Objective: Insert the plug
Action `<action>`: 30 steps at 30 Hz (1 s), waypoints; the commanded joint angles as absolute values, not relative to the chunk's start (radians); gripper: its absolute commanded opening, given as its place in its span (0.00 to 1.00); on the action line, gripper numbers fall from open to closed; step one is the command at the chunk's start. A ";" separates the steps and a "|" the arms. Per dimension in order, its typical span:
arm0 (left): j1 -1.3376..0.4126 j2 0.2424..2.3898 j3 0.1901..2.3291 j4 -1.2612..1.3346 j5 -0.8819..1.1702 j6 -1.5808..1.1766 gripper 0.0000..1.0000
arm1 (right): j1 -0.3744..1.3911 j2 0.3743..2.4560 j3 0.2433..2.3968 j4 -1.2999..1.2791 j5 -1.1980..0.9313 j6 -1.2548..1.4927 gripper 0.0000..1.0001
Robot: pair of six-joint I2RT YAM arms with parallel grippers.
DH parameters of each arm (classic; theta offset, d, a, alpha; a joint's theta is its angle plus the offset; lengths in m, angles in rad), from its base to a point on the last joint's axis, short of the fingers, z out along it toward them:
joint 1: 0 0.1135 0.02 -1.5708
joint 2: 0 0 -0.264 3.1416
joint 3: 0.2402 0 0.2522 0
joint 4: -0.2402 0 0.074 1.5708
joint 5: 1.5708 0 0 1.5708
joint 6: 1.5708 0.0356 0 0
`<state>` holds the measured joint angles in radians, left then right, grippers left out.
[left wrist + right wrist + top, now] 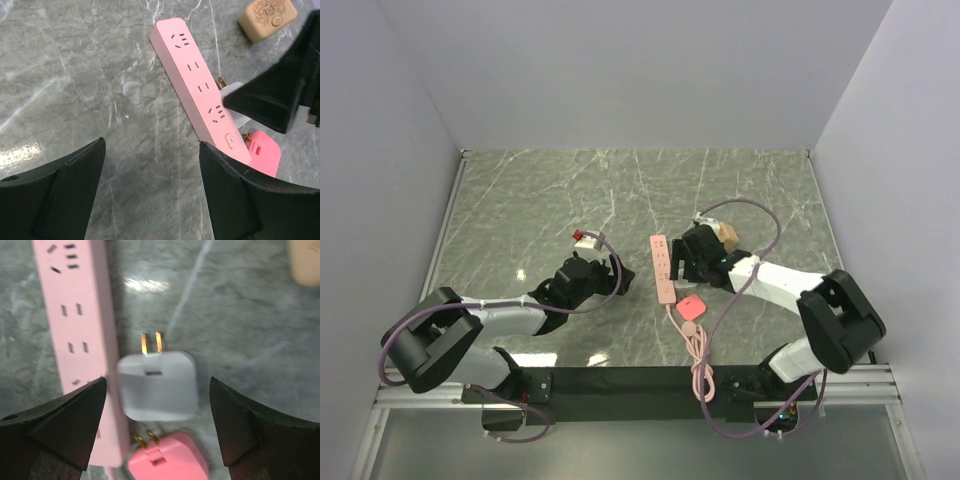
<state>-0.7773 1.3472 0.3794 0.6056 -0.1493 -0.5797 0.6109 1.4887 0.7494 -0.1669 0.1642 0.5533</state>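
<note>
On the table (520, 200) the strip (663, 268) lies loose, so a push at insertion could slide it. The left gripper (150, 165), wide open and empty, hovers left of it and steadies nothing. The right gripper (157, 412), likewise agape and empty, hangs over a white plug, another, coral one lying flat just nearer, right of the strip's near end. Closing here, once lowered, would likely take the white one.
</note>
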 commanded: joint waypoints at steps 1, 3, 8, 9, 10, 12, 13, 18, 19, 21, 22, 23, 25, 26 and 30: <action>-0.775 1.368 0.417 0.640 -0.123 -0.569 0.81 | 0.618 1.379 0.698 -0.225 0.273 0.555 0.89; -0.775 1.381 0.422 0.647 -0.109 -0.571 0.81 | 0.617 1.318 0.681 -0.247 0.293 0.566 0.89; -0.775 1.408 0.425 0.667 -0.086 -0.578 0.81 | 0.617 1.314 0.647 -0.233 0.267 0.580 0.90; -0.775 1.408 0.425 0.666 -0.086 -0.578 0.81 | 0.618 1.325 0.644 -0.223 0.258 0.580 0.89; -0.773 1.407 0.425 0.660 -0.090 -0.577 0.81 | 0.618 1.338 0.641 -0.212 0.239 0.581 0.89; -0.773 1.402 0.425 0.652 -0.095 -0.574 0.81 | 0.623 1.385 0.643 -0.190 0.229 0.583 0.89; -0.775 1.394 0.422 0.650 -0.100 -0.574 0.81 | 0.627 1.403 0.649 -0.193 0.230 0.578 0.90; -0.775 1.370 0.411 0.638 -0.123 -0.569 0.81 | 0.693 1.496 0.718 -0.195 0.233 0.571 0.91; -0.773 1.365 0.410 0.637 -0.126 -0.571 0.81 | 0.699 1.503 0.725 -0.187 0.224 0.577 0.91; -0.773 1.362 0.407 0.632 -0.129 -0.569 0.81 | 0.719 1.516 0.733 -0.173 0.215 0.583 0.92; -0.773 1.361 0.407 0.630 -0.130 -0.569 0.81 | 0.724 1.520 0.742 -0.172 0.213 0.589 0.92; -0.775 1.362 0.407 0.630 -0.132 -0.569 0.81 | 0.727 1.529 0.747 -0.176 0.218 0.591 0.92; -0.775 1.367 0.408 0.630 -0.127 -0.568 0.81 | 0.732 1.542 0.755 -0.192 0.238 0.595 0.93; -0.775 1.368 0.410 0.632 -0.126 -0.569 0.81 | 0.733 1.554 0.758 -0.207 0.245 0.595 0.93; -0.775 1.368 0.408 0.637 -0.120 -0.569 0.81 | 0.733 1.562 0.753 -0.250 0.273 0.604 0.94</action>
